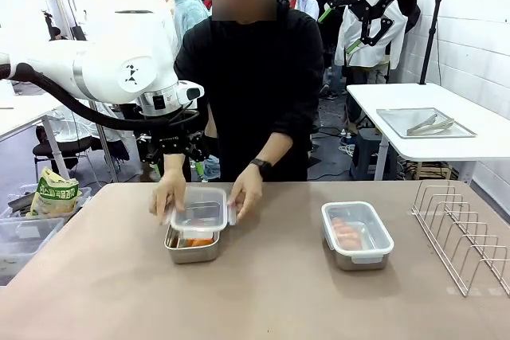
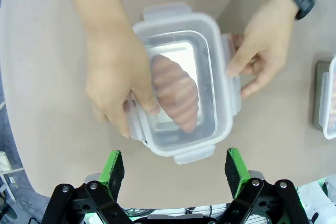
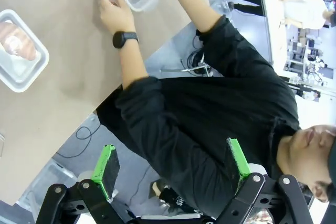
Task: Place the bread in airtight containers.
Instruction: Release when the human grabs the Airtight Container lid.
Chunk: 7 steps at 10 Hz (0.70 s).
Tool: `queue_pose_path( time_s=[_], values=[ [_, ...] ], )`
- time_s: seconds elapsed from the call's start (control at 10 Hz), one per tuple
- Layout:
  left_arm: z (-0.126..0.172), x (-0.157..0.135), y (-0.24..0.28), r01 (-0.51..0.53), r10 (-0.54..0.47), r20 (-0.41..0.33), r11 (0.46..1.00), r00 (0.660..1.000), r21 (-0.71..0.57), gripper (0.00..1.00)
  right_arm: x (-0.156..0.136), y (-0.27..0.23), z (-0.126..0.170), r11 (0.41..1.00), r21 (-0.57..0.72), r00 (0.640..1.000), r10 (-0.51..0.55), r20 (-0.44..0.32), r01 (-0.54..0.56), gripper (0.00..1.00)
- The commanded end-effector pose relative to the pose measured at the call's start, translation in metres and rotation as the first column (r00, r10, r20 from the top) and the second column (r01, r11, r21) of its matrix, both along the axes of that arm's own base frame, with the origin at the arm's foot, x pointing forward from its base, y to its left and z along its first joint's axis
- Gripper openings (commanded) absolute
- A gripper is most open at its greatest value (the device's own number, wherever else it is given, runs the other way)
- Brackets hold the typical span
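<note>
Clearly soft and light, the bread (image 2: 176,95): ridged, glossy, golden-brown, crescent-shaped, likely to dent or flake under a hard squeeze, so best pinched gently across the thick middle rather than at the tapered tips. Lies now inside the left airtight container (image 1: 192,246), seen through the clear lid (image 2: 181,80) in the left wrist view. Held over that box by the person's two hands (image 1: 169,194), one at each long side of the lid, which sits skewed and not yet snapped down. Shallow rectangular steel box beneath, rounded corners, smooth and probably slippery on bare metal; lid of stiff clear plastic with four hinged latch tabs, the tabs and rim being the sensible places to press or grip. Farther right on the desk (image 1: 263,300), the second container (image 1: 357,235) already lidded, with pale orange-brown bread (image 1: 346,232) visible inside; well apart from the first. Wire rack (image 1: 466,232) at the right edge of the desk, thin bent steel rods. Matte, beige desk surface, offering decent friction. Left hand (image 2: 176,174) hovering above the near side of the open box, green pads spread wide apart, holding nothing. Right hand (image 3: 173,174) raised high beside the person, pads likewise apart and empty.
</note>
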<state>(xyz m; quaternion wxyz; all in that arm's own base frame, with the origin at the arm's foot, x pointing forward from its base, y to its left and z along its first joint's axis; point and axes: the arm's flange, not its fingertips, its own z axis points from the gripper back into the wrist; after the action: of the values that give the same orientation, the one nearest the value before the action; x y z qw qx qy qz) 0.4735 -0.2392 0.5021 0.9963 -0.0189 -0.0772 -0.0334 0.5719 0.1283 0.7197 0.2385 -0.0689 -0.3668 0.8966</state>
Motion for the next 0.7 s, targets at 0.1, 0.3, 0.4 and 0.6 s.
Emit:
queue_pose_path(
  time_s=[0.1, 0.3, 0.4, 0.6],
  values=[
    [0.0022, -0.0006, 0.0011, -0.005, 0.005, 0.007, 1.0, 1.0, 0.012, 1.0, -0.0015, 0.0004, -0.0018, 1.0, 0.016, 1.0, -0.005, 0.006, 0.005, 1.0],
    [0.0022, -0.0006, 0.0011, -0.005, 0.005, 0.007, 1.0, 1.0, 0.012, 1.0, -0.0015, 0.0004, -0.0018, 1.0, 0.016, 1.0, -0.005, 0.006, 0.005, 1.0],
    [0.0022, -0.0006, 0.0011, -0.005, 0.005, 0.007, 1.0, 1.0, 0.012, 1.0, -0.0015, 0.0004, -0.0018, 1.0, 0.016, 1.0, -0.005, 0.006, 0.005, 1.0],
    [0.0022, -0.0006, 0.0011, -0.005, 0.005, 0.007, 1.0, 1.0, 0.012, 1.0, -0.0015, 0.0004, -0.0018, 1.0, 0.016, 1.0, -0.005, 0.006, 0.005, 1.0]
  ],
)
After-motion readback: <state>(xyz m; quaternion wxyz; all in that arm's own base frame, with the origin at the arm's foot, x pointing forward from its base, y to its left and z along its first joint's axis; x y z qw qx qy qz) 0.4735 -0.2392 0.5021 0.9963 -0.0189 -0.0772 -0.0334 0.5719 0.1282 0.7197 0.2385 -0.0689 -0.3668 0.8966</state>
